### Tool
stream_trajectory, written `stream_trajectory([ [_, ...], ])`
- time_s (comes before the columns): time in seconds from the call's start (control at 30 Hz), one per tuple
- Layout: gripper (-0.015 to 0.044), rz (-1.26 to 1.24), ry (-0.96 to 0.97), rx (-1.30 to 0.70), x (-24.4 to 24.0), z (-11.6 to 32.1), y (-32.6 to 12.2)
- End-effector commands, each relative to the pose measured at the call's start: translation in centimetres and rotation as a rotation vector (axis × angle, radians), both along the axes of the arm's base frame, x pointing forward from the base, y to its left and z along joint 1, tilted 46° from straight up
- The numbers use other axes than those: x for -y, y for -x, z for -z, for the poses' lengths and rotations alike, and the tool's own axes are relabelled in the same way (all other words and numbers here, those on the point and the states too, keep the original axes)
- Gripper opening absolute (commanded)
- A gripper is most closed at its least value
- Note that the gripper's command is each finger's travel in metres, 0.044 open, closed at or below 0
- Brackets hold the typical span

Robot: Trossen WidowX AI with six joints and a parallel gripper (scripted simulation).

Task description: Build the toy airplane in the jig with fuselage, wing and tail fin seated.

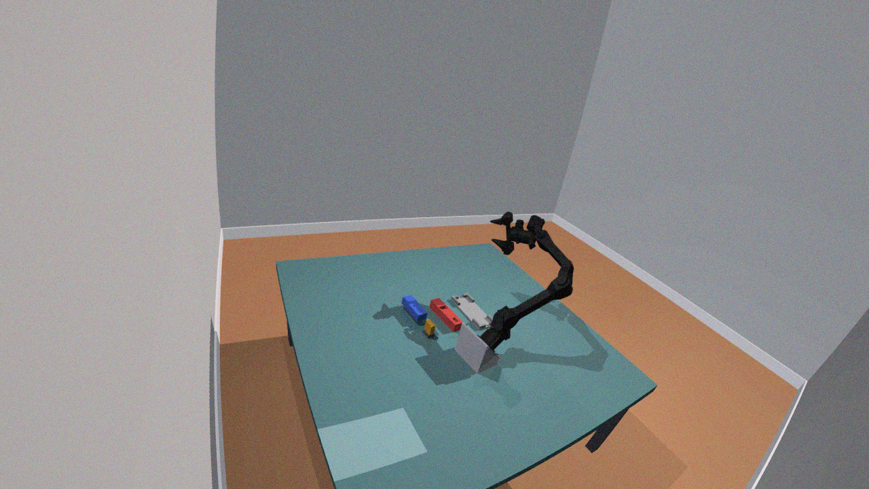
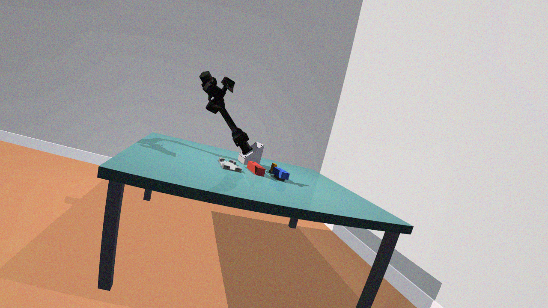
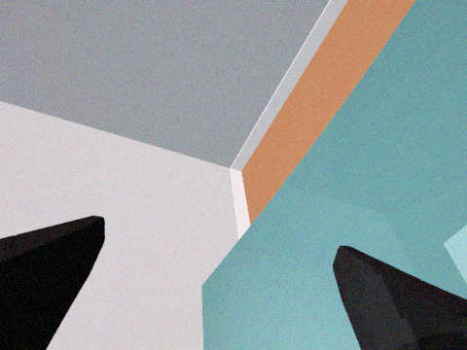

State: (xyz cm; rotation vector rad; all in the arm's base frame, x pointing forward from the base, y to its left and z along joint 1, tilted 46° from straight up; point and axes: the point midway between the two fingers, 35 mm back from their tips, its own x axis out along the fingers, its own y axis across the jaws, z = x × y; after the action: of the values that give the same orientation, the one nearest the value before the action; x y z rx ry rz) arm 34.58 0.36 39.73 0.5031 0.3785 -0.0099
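The red fuselage lies on the teal table, just left of the flat grey jig. The blue wing lies on the fuselage's other side. The small yellow tail fin stands between them, nearer the arm's base. My gripper is open and empty. It is raised high above the table's far part, well away from the parts.
The arm's grey base block stands on the table beside the jig. A pale rectangle marks the table's near corner. Orange floor and grey walls surround the table.
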Motion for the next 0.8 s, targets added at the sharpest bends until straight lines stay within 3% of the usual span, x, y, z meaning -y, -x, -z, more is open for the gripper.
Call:
stream_trajectory([
  [0.0, 0.044, 0.017, 0.022, -0.212, -1.4, 6.4, -1.6],
  [0.3, 0.044, 0.062, 0.243, -0.725, -5.0, 20.7, -0.3],
  [0.5, 0.044, 0.082, 0.597, -1.044, -6.3, 28.6, 4.1],
  [0.67, 0.044, 0.075, 1.017, -1.218, -6.3, 32.3, 8.1],
  [0.77, 0.044, 0.071, 1.078, -1.232, -6.3, 32.6, 8.5],
])
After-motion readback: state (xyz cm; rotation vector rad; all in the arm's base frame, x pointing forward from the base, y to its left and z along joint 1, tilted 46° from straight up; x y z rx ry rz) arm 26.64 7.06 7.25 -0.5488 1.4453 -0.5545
